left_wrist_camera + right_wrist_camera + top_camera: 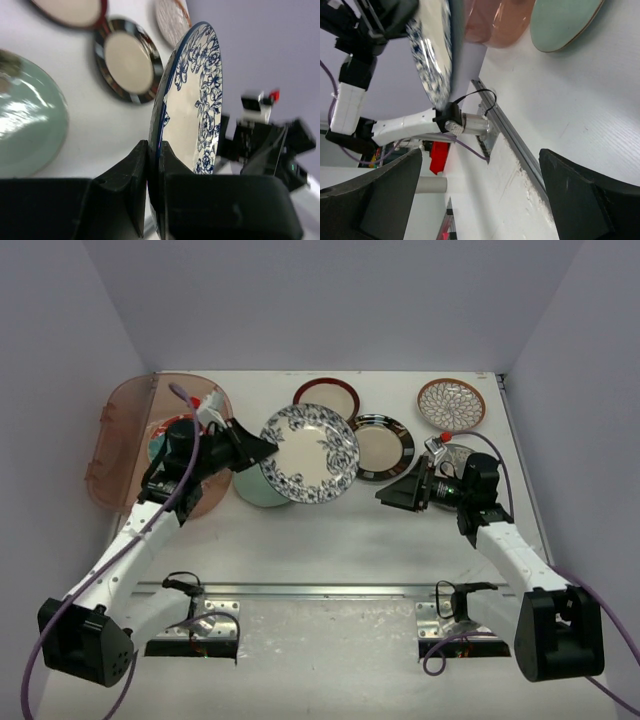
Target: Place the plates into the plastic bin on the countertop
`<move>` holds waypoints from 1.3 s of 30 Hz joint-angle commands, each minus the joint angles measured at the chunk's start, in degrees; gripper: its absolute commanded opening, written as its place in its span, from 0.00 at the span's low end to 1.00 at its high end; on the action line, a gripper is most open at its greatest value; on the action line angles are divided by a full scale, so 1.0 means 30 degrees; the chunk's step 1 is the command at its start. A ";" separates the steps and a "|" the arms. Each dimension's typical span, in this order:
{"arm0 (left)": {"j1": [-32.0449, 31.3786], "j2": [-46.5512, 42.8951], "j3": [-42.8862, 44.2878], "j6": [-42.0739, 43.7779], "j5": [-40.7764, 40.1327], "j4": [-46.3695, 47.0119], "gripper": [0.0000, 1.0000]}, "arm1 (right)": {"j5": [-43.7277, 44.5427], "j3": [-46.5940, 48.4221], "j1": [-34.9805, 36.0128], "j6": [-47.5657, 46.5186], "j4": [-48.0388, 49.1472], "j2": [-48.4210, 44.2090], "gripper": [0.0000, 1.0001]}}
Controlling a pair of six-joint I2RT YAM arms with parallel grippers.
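Note:
My left gripper [266,447] is shut on the rim of the blue-white floral plate [312,452], which hangs tilted above the countertop [330,540]. In the left wrist view its jaws [155,155] pinch the plate's edge [195,100]. The mint green plate [252,490] lies just below it. The pinkish plastic bin [120,440] sits at the far left, behind my left arm, with something teal [155,448] inside. My right gripper [385,495] stands open and empty, pointing left, apart from the plates. Its wrist view shows the gripper [480,190] wide over bare counter.
On the counter lie a red-brown-rimmed cream plate [327,397], a black-rimmed cream plate [383,447], a brown-white petal plate [452,404] and a grey plate [458,455] partly under my right arm. A metal rail [310,590] runs along the near edge. Lilac walls enclose the counter.

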 commanded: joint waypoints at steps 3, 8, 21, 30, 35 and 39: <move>0.6100 -0.1045 0.5075 -0.1790 -0.3344 -0.2325 0.00 | 0.2974 0.1811 -0.0064 -0.4070 -0.5047 -0.0102 0.99; 1.0910 0.0042 0.5800 -0.1822 -0.5679 -0.4531 0.00 | 0.3871 0.1810 -0.0064 -0.4948 -0.6398 -0.0787 0.99; 1.2823 0.6117 0.6962 -0.1555 -0.8359 -0.3501 0.00 | 0.3713 0.1606 -0.0094 -0.5959 -0.6717 -0.1212 0.99; 1.2795 0.8999 0.6951 -0.1183 -0.9421 -0.2164 0.00 | 0.3071 0.1342 -0.0093 -0.5770 -0.6133 -0.0860 0.99; 1.2824 1.0924 0.7142 -0.0968 -0.8684 -0.1522 0.12 | 0.2962 0.0987 -0.0093 -0.5612 -0.5682 -0.0924 0.99; 1.2824 1.1480 0.6812 -0.1030 -0.8512 -0.1372 0.30 | 0.2982 0.0884 -0.0093 -0.5518 -0.5463 -0.0743 0.99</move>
